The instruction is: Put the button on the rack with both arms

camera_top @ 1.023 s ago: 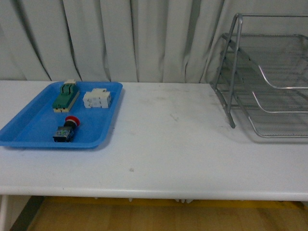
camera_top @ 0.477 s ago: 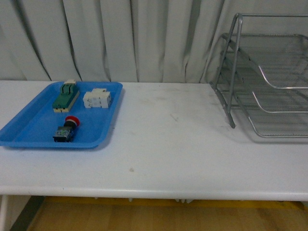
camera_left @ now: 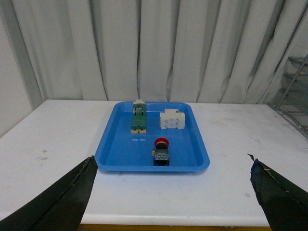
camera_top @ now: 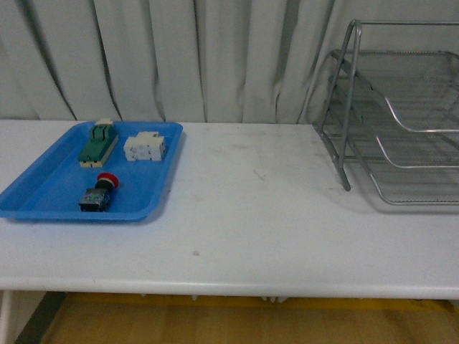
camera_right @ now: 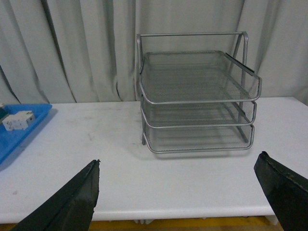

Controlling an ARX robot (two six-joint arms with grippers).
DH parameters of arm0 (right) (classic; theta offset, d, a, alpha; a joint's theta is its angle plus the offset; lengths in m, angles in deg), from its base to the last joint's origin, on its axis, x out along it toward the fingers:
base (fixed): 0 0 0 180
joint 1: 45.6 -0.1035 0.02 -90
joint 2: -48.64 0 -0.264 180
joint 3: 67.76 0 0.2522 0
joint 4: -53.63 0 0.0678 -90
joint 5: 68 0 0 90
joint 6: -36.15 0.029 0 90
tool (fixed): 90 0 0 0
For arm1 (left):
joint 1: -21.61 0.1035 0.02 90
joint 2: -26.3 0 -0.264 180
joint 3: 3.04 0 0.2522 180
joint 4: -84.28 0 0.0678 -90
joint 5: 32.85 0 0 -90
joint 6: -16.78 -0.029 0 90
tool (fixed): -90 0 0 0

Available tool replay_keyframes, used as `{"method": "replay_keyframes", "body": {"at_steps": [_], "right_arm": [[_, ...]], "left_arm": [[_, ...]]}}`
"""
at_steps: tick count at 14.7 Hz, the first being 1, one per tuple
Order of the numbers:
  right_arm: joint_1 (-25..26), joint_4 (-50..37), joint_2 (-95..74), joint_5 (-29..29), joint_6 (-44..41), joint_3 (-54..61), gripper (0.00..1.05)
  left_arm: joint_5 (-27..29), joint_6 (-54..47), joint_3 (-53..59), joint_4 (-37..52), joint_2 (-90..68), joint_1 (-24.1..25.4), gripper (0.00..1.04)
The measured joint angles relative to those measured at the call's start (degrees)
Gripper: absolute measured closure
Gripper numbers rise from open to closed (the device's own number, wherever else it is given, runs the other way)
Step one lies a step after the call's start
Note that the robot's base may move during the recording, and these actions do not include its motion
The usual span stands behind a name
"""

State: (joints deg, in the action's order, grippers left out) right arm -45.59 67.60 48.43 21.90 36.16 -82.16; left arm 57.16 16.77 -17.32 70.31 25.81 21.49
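Nothing has been picked up from where I stand: the button [camera_top: 100, 192] lies on its side in the near part of the blue tray [camera_top: 43, 195], red cap pointing toward the back, clear of the green switch [camera_top: 98, 143] and the white block [camera_top: 145, 147] that sit side by side farther in. The tray is at the left end of the table [camera_top: 251, 222]. The rack [camera_top: 401, 122] stands at the far right end, well apart from it and partly cut off in the front view. I take that spacing to be the reason two arms are called for: the button is on one arm's side and the shelves are on the other's, with a bare stretch of table between where a handover could happen. Neither arm shows in the front view. The left gripper [camera_left: 172, 160] hangs back from the table edge with its fingers spread wide and nothing between them, looking straight at the tray so that the button sits about centred in the gap. That looks like a line-up for a reach. The right gripper [camera_right: 178, 160] is spread wide and empty too, squared up to the open fronts of the rack's three tiers, which suits it for the placing end of the job. The button being off on its own should make for a clean pinch.
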Motion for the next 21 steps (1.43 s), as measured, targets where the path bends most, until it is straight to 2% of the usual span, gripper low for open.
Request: {"method": "replay_keyframes", "body": {"at_steps": [7,8,9,10,11,13,14,16,18,21], "right_arm": [[0.0,0.0,0.0,0.0,0.0,0.0,0.06],[1.9,5.9,-2.6,-5.8,0.7,-2.0,0.06],[2.7,0.3,-15.5,-12.3,3.1,-5.8,0.06],[3.4,-8.2,-24.5,-14.3,4.5,-9.6,0.06],[6.4,-18.7,-35.4,-14.6,6.3,-15.0,0.06],[14.1,-38.2,-61.8,-12.6,11.4,-27.3,0.06],[16.6,-42.9,-72.1,-11.0,14.0,-32.5,0.06],[20.8,-46.1,-92.8,-6.6,22.9,-44.6,0.06],[20.9,-52.7,-102.5,-7.6,32.9,-45.3,0.06],[16.0,-64.3,-101.6,-12.6,40.4,-38.8,0.06]], "left_arm": [[0.0,0.0,0.0,0.0,0.0,0.0,0.07],[0.1,0.0,0.0,0.0,0.0,0.0,0.07],[0.0,0.0,0.0,0.0,0.0,0.0,0.07],[0.0,0.0,0.0,0.0,0.0,0.0,0.07],[0.0,0.0,0.0,0.0,0.0,0.0,0.07],[0.0,0.0,0.0,0.0,0.0,0.0,0.07],[0.0,0.0,0.0,0.0,0.0,0.0,0.07],[0.0,0.0,0.0,0.0,0.0,0.0,0.07],[0.0,0.0,0.0,0.0,0.0,0.0,0.07],[0.0,0.0,0.0,0.0,0.0,0.0,0.07]]}}
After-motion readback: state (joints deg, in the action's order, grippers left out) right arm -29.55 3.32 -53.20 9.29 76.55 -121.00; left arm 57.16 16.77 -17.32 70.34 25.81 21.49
